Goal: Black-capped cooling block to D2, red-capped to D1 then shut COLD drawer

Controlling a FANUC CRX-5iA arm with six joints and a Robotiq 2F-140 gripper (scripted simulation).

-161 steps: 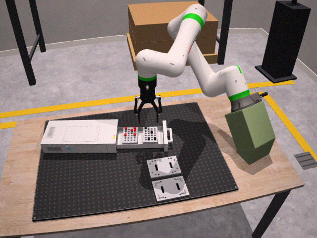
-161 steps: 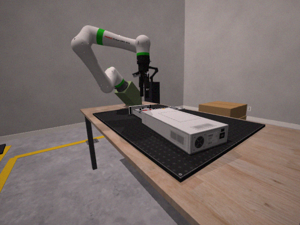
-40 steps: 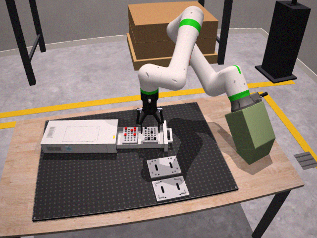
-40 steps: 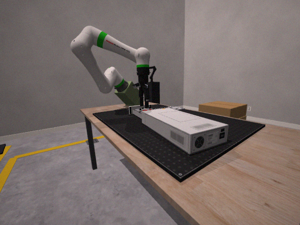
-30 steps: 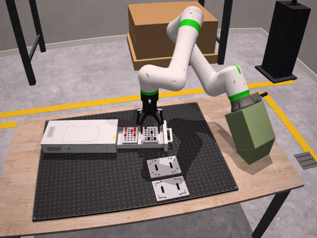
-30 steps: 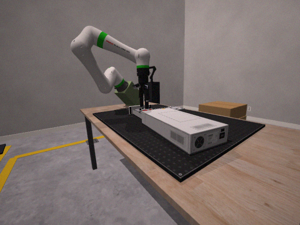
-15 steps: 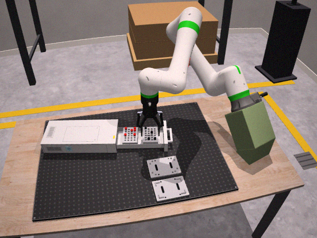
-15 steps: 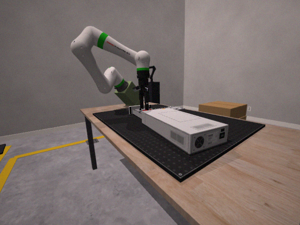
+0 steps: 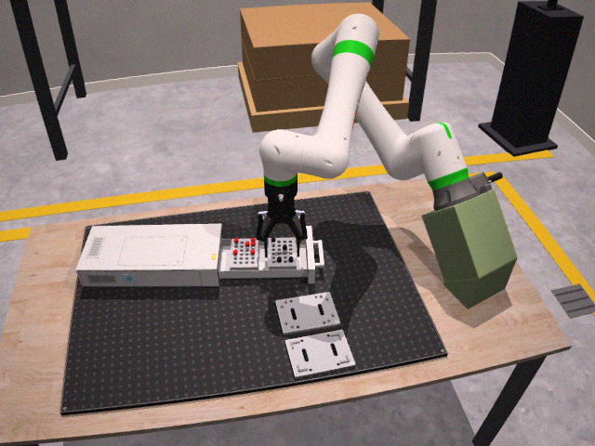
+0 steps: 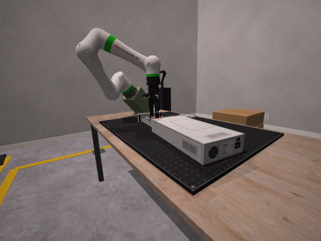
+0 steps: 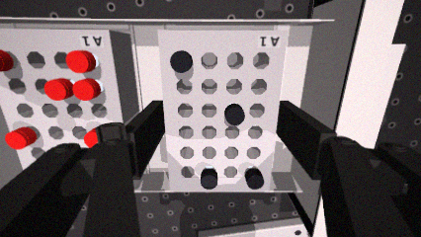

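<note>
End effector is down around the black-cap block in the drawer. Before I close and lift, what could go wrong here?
1. The end effector stands open with its fingers astride the black-cap block; an uneven close could tilt it and shake its loose black-capped tubes out of their bores.
2. The left finger sits in the narrow gap beside the red-cap block, so drift could nudge its tubes.
3. The drawer walls sit close; a skewed lift might catch.

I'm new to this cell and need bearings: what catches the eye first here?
The white arm's black hand stands open astride the black-capped block in the cooler's pulled-out drawer. Beside it, nearer the cooler COLD, the red-capped block shows bright red tube caps. In front of the drawer lie two bare deck slots, D1 and D2.
</note>
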